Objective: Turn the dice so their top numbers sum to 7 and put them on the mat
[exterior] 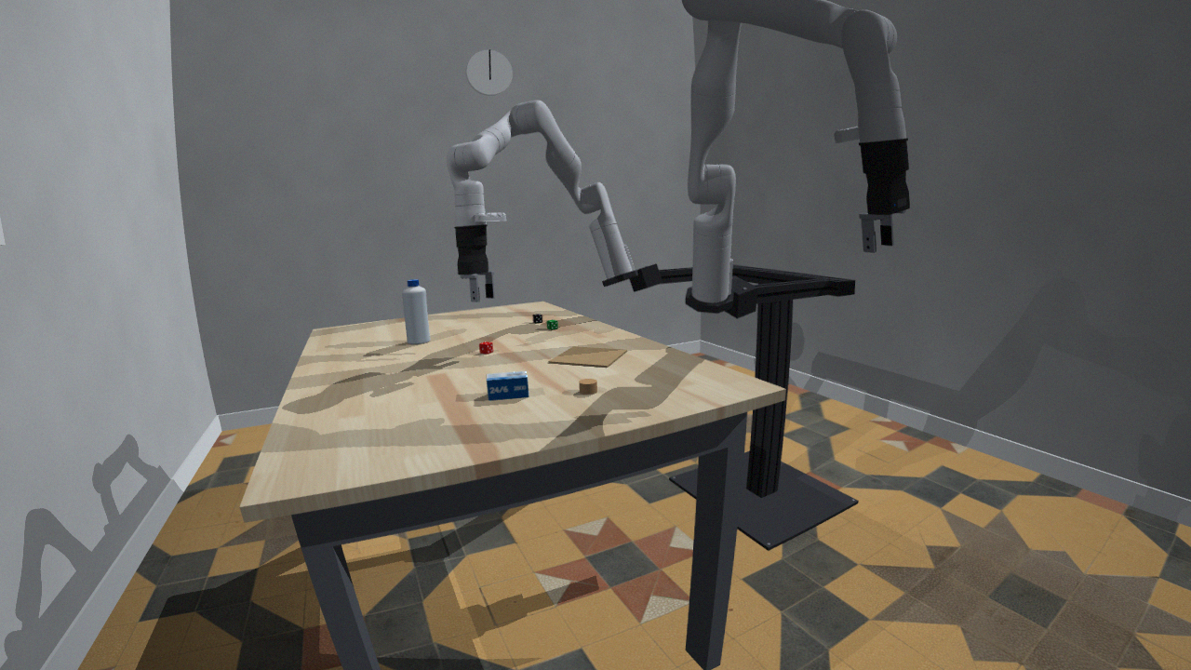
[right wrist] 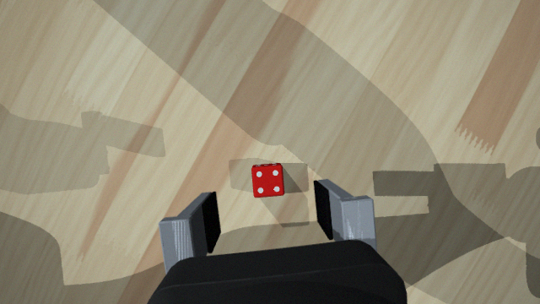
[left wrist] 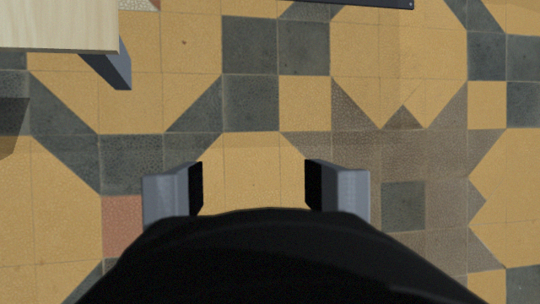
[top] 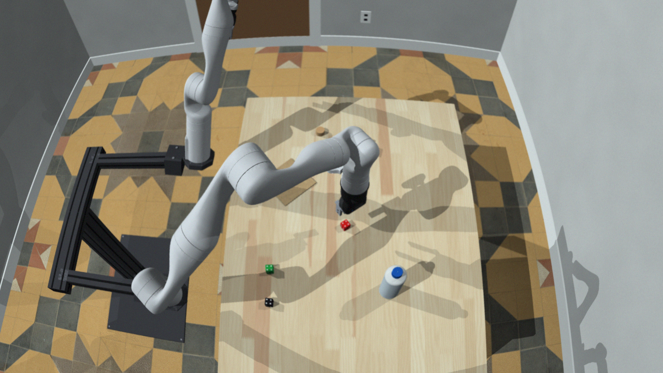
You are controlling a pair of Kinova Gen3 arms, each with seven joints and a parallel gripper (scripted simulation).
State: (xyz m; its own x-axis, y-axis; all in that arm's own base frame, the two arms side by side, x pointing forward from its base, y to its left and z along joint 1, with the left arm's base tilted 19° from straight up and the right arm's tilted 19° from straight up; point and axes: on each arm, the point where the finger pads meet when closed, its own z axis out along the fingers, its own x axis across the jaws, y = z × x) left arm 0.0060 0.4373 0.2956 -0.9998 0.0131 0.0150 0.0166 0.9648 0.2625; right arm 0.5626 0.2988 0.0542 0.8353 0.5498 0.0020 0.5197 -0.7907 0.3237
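A red die (top: 345, 225) (exterior: 486, 347) (right wrist: 267, 181) lies flat on the table, its top reading 4. A green die (top: 269, 268) (exterior: 552, 325) and a black die (top: 269, 302) (exterior: 537, 318) lie near the table edge by the robot stand; both tops appear to read 4, though small. The thin brown mat (top: 296, 190) (exterior: 587, 358) bears no die and is partly hidden by the right arm in the top view. My right gripper (exterior: 482, 288) (right wrist: 267, 207) is open and empty above the red die. My left gripper (exterior: 877, 233) (left wrist: 254, 181) is open and empty, off the table above the floor.
A white bottle (top: 392, 283) (exterior: 416, 316) with a blue cap stands beyond the red die from the stand. A blue box (exterior: 507, 386) and a small wooden disc (top: 320, 131) (exterior: 587, 386) are on the mat's other side from the green and black dice.
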